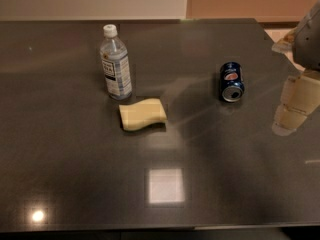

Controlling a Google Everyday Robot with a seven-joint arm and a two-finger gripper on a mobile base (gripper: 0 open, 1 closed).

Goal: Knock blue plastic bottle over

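Note:
The blue plastic bottle (115,66) stands upright on the dark table (75,149) at the back left. It is clear and bluish, with a white cap and a white-and-blue label. My gripper (294,106) hangs at the right edge of the view, above the table's right side. It is far to the right of the bottle and touches nothing.
A pale yellow curved block (142,114) lies just in front and to the right of the bottle. A dark blue Pepsi can (231,81) lies on its side between the block and my gripper. The table's far right corner is cut at an angle.

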